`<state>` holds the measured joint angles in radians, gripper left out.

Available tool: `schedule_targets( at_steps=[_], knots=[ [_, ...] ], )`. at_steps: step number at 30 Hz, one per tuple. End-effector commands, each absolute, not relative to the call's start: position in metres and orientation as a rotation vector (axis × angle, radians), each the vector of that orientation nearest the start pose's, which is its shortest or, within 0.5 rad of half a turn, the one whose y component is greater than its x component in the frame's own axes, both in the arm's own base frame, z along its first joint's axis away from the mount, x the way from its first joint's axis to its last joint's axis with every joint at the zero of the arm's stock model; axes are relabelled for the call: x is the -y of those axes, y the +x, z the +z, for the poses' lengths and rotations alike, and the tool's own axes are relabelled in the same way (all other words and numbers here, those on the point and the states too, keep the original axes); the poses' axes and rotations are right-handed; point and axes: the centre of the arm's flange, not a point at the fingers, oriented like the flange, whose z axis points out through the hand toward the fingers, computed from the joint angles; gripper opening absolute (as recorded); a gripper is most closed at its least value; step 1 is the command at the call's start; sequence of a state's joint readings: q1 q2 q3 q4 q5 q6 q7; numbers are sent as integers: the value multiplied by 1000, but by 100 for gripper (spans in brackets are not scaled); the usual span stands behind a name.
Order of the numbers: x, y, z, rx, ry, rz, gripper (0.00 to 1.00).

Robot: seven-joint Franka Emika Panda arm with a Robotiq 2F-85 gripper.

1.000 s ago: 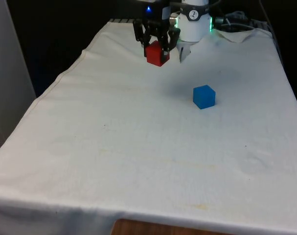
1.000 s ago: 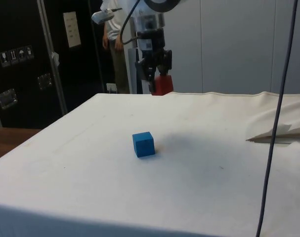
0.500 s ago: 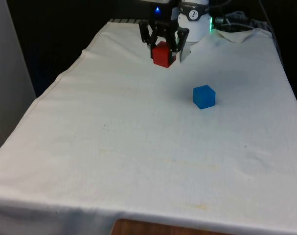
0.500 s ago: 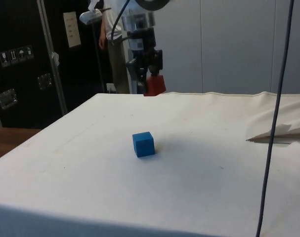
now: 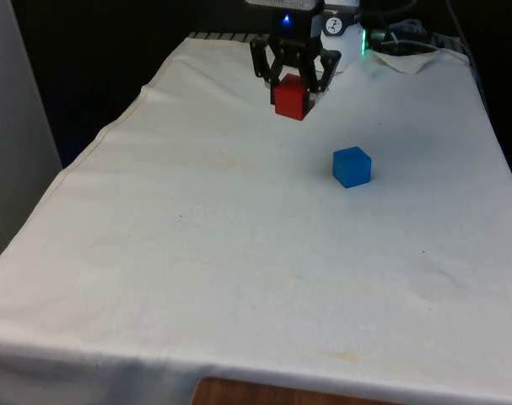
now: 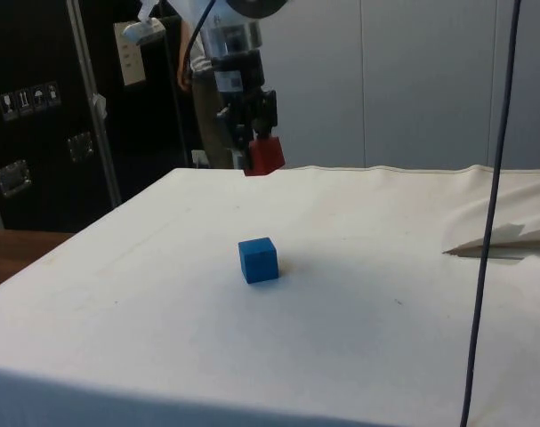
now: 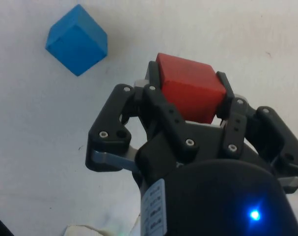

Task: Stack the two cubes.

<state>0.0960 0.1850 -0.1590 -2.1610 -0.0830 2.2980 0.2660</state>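
Observation:
My gripper [image 5: 293,88] is shut on a red cube [image 5: 290,98] and holds it in the air above the far part of the table. In the side view the red cube [image 6: 264,157] hangs under the gripper [image 6: 256,147], well above the cloth. A blue cube [image 5: 352,166] rests on the cloth, nearer the camera and towards the front view's right of the gripper. The side view has the blue cube [image 6: 258,260] below and in front of the held cube. From the wrist, the red cube [image 7: 189,92] sits between the two black fingers [image 7: 156,105], with the blue cube [image 7: 77,40] on the cloth beyond.
The white cloth [image 5: 239,253] covers the whole table. A rumpled fold of cloth [image 6: 505,240] lies at the far end beside the robot's base. A black cable [image 6: 492,205] hangs down in the side view. A person [image 6: 203,89] stands behind the table.
The gripper has carried the red cube towards the front view's right and a little nearer the blue cube. The blue cube has not moved.

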Motion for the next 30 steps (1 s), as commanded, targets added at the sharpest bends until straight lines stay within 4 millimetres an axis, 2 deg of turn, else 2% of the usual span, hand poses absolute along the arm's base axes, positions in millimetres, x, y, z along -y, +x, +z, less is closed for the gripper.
schedule_targets(
  at_steps=[1,10,11,18,20,27,30],
  knots=[
    [36,555,308,-431,-3202,79,4],
    [21,568,307,-400,-3218,94,4],
    [25,566,308,-401,-3215,79,4],
    [1,573,308,-388,-3223,83,4],
    [2,573,307,-383,-3216,82,4],
    [-26,573,311,-387,-3229,48,4],
    [-29,573,310,-390,-3227,48,4]
  ],
)
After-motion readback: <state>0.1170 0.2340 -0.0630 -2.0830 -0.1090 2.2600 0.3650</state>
